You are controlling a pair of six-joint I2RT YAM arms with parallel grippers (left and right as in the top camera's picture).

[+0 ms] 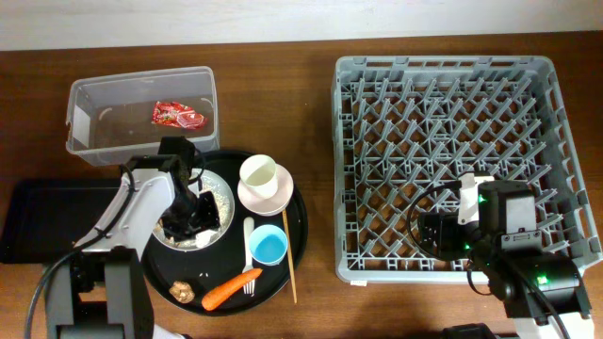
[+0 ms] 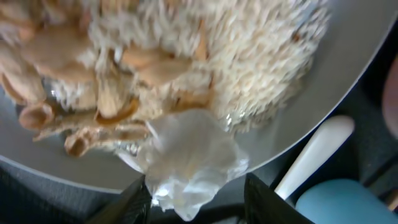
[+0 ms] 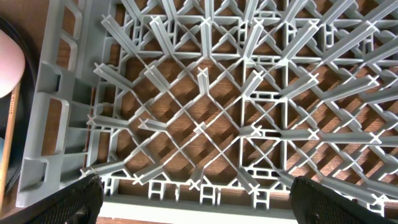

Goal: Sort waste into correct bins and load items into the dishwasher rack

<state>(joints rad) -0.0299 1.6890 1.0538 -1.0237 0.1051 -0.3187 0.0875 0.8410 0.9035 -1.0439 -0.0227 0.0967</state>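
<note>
My left gripper is low over the white plate. Its open fingers straddle the small white wrapper at the plate's edge, beside beige food scraps. The red wrapper lies in the clear tub. The black rectangular tray is at the left. The carrot, blue cup, cream cup in the pink bowl, fork and chopstick are on the round tray. My right gripper is open above the grey rack.
The round black tray holds the dishes and a small scrap near its front. The fork handle and blue cup lie just right of my left fingers. The pink bowl's edge shows left of the rack.
</note>
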